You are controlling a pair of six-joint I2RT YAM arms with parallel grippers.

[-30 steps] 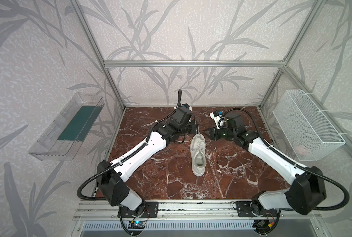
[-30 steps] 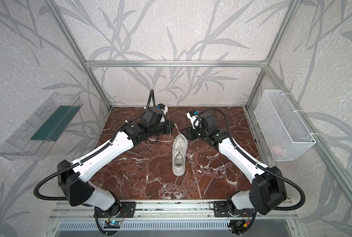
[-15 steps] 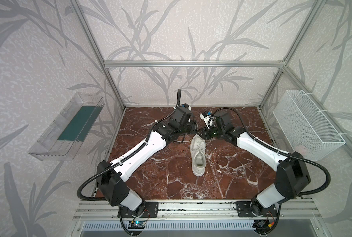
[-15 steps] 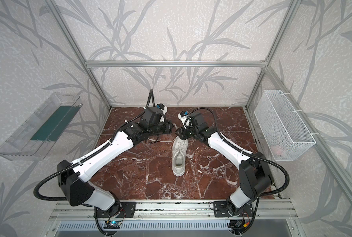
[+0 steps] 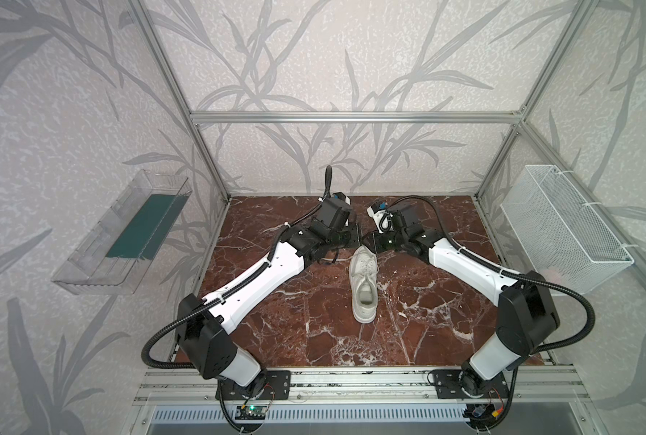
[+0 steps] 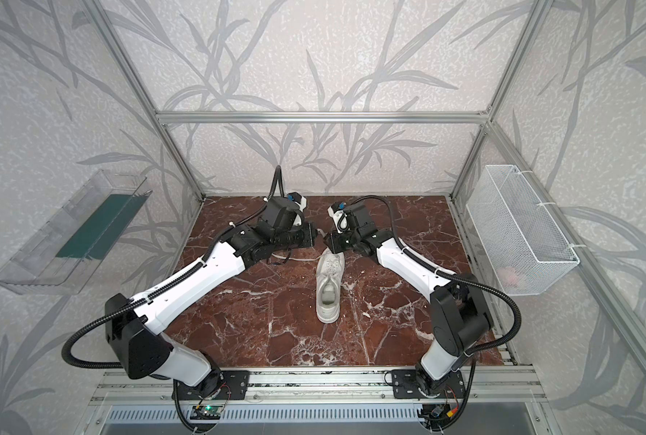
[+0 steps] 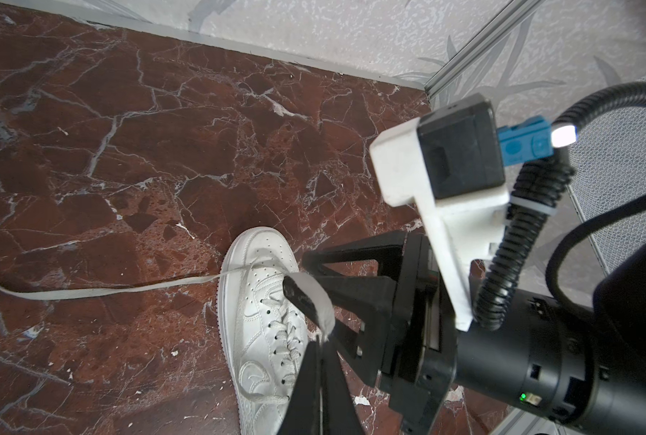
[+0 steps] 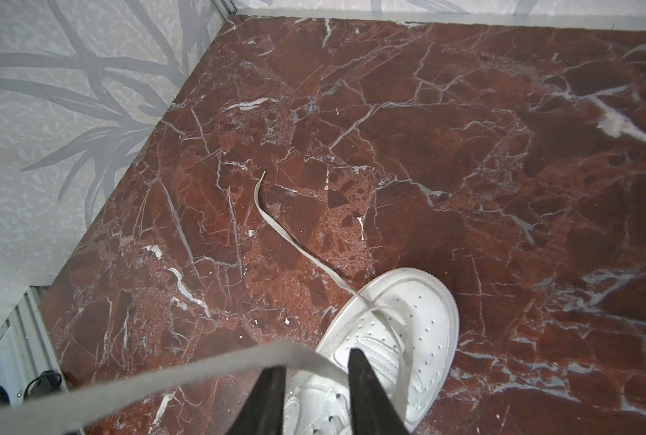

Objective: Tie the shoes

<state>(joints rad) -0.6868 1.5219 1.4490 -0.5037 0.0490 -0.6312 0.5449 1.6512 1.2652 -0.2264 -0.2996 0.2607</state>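
The right arm (image 5: 464,260) has swung inward over the last second, elbow drawn in, bringing the right end effector (image 8: 314,361) up to the toe of the sneaker (image 5: 364,290). The left arm (image 5: 261,271) and the sneaker lie where they were.

Both arms reach low from the front rail (image 5: 351,384) behind the sneaker's heel, forearms angled in, wrists meeting nose to nose just above the toe. The left end effector (image 7: 323,344) is clamped tight, a strand of lace (image 7: 310,297) pinched at its tips. That strand passes over one finger (image 7: 351,288) of the right end effector, whose jaws stand apart, the toe showing through the gap.

The count: two arms, two end effectors, one sneaker, one clear tray (image 5: 122,241), one wire basket (image 5: 562,229). One loose lace end (image 8: 294,244) trails across the desk (image 5: 276,331) to the left of the toe.

The sneaker sits mid-desk, heel toward the rail. Bare marble lies open on both sides of the sneaker and behind its heel, and more desk runs on past the toe to the back wall. Tray and basket hang on the side walls, well apart from the sneaker, left and right.
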